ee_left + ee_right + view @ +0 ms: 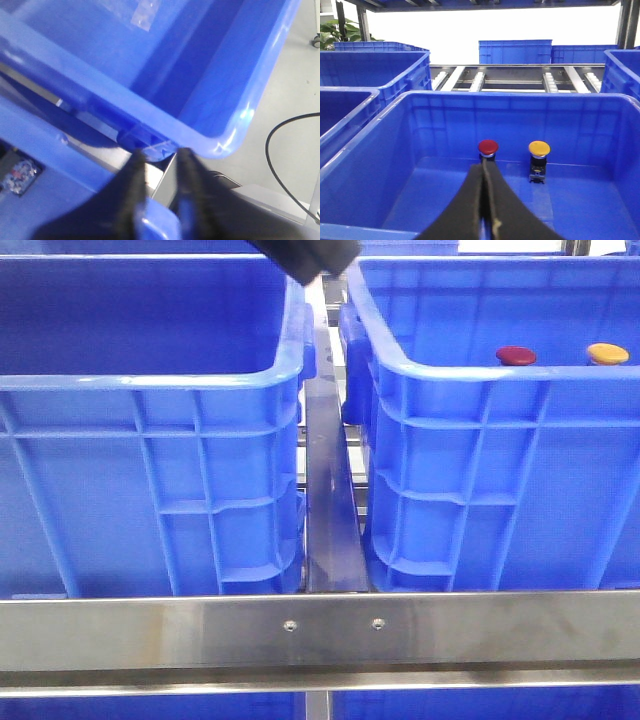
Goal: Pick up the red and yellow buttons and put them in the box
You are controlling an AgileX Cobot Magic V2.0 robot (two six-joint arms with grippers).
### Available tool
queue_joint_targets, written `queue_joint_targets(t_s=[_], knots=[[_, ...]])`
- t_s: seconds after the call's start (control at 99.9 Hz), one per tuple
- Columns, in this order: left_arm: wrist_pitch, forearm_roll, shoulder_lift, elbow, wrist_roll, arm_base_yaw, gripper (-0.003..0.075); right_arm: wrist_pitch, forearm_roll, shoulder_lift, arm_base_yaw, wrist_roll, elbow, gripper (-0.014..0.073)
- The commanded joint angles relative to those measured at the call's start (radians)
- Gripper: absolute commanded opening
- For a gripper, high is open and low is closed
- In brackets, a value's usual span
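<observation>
A dark red button (488, 146) and a yellow button (539, 148) stand on small black bases by the far wall inside the right blue crate (380, 160). The front view shows their caps, the red button (516, 355) and the yellow button (607, 353), above that crate's rim (470, 370). My right gripper (484, 167) is shut and empty, its tips well back from the red button. My left gripper (160, 161) is open and holds nothing, over the gap beside a corner of the left crate (200, 75). Which crate is the box I cannot tell.
A steel rail (320, 630) crosses the front, and a metal bar (330, 510) runs between the two crates. The left arm's dark body (305, 255) hangs over that gap. More blue crates (515, 50) and a roller conveyor (520, 77) lie beyond. A black cable (272, 150) lies on the floor.
</observation>
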Motion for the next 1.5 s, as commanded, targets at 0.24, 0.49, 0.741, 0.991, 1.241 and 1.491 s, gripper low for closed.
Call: queue_joint_targets(t_s=[0.24, 0.49, 0.741, 0.991, 1.241, 1.491], knots=[[-0.158, 0.081, -0.174, 0.117, -0.095, -0.008, -0.0020, 0.008, 0.010, 0.007, -0.006, -0.009, -0.027, -0.0068], [-0.278, 0.208, -0.324, 0.269, -0.210, -0.008, -0.0020, 0.011, 0.010, 0.007, -0.006, -0.009, -0.027, -0.0068], [-0.412, 0.342, -0.506, 0.449, -0.367, -0.008, -0.0020, 0.011, 0.010, 0.007, -0.006, -0.009, -0.027, -0.0068], [-0.501, 0.360, -0.695, 0.613, -0.410, 0.007, -0.0020, 0.011, 0.010, 0.007, -0.006, -0.009, -0.027, -0.0068], [-0.482, 0.356, -0.873, 0.741, -0.423, 0.204, -0.0020, 0.011, 0.010, 0.007, -0.006, -0.009, -0.027, -0.0068], [-0.461, 0.388, -1.036, 0.811, -0.423, 0.377, -0.0020, 0.011, 0.010, 0.007, -0.006, -0.009, -0.027, -0.0068]])
